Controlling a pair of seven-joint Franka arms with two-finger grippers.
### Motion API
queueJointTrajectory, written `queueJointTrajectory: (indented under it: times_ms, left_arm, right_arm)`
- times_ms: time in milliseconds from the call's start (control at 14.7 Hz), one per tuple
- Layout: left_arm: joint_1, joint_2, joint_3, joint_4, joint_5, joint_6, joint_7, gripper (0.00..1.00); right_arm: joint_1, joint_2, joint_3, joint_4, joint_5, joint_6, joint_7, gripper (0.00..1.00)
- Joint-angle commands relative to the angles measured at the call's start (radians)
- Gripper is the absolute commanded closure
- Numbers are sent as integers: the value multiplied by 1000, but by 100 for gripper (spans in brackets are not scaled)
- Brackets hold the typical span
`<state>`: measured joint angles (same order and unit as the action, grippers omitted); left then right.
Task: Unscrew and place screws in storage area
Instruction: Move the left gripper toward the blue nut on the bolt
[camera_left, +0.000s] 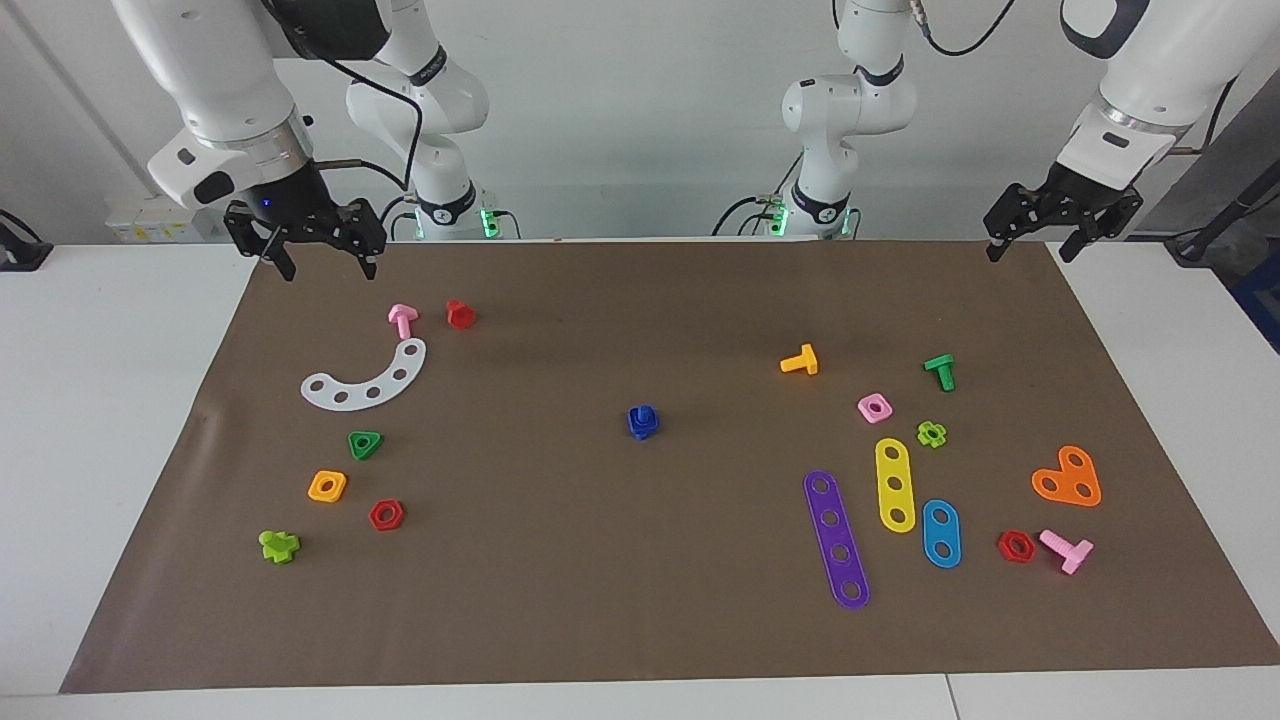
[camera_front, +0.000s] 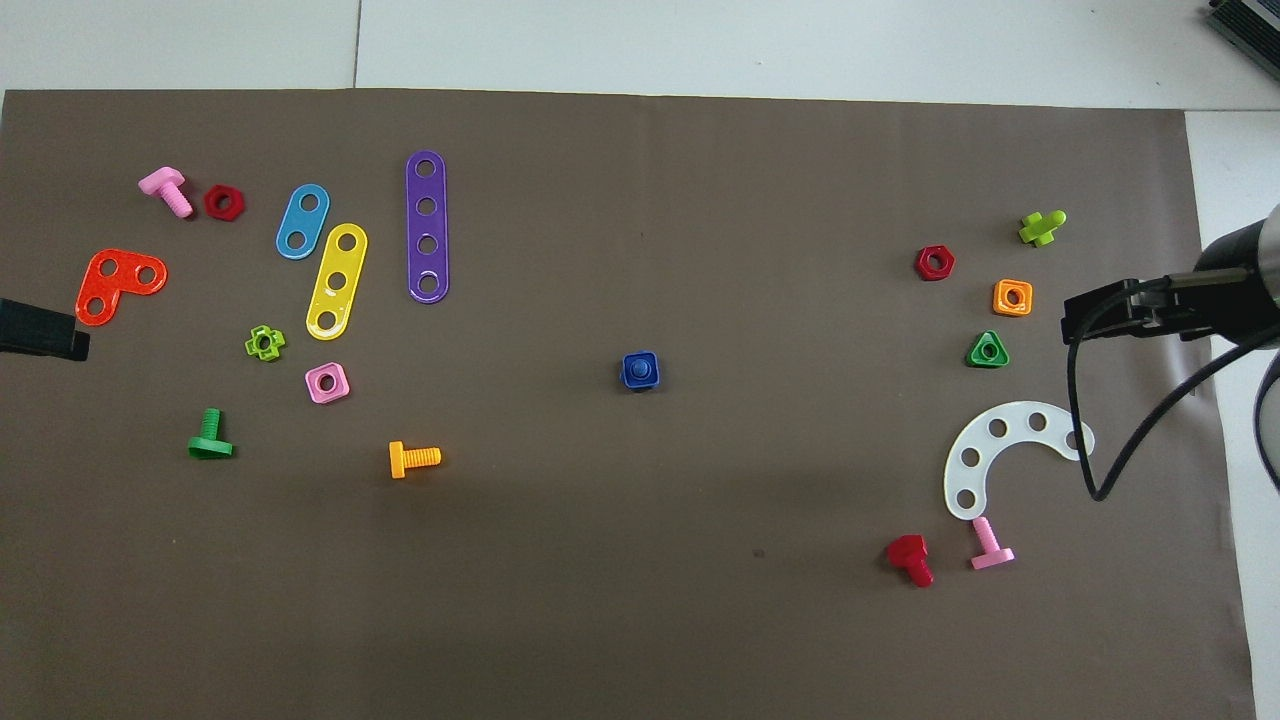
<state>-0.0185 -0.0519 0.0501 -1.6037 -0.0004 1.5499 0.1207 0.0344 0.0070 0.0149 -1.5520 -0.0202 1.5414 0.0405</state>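
Dark blue bolt with nut (camera_left: 643, 421) at mat centre, standing alone. Left gripper (camera_left: 1030, 246) released, raised at two o'clock in the facing view; right gripper (camera_left: 325, 262) released, at ten o'clock.

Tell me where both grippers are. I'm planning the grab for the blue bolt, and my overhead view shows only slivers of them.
Observer: The right gripper hangs open, raised over the middle of the brown mat's right end in the overhead view, at its own arm's end.
Operator: And the left one?
Observer: The left gripper is open too, raised by the middle of the mat's edge at its own end.
Operator: How does the blue bolt sit?
Observer: The blue bolt stands mid-mat, its stem poking up out of the square nut.
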Motion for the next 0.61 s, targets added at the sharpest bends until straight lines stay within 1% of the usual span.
queueJointTrajectory:
  times_ms: [0,204,340,477,545]
  left_arm:
    - [2,-31,-3,-38,-6,15,0,0]
    - [-1,-32,-6,-36,-6,22,2,0]
    - [2,-36,-4,-39,-6,1,1,0]
    - [15,-45,-1,-45,-6,-59,4,0]
    - [20,-46,-1,-44,-6,-56,4,0]
  right_arm:
    - [-7,-25,4,-31,5,13,-22,0]
    - [-7,-27,4,-31,5,13,-22,0]
    - [-7,-27,4,-31,5,13,-24,0]
    - [-7,-27,4,-31,5,13,-22,0]
    - [-7,-27,4,-31,5,13,-22,0]
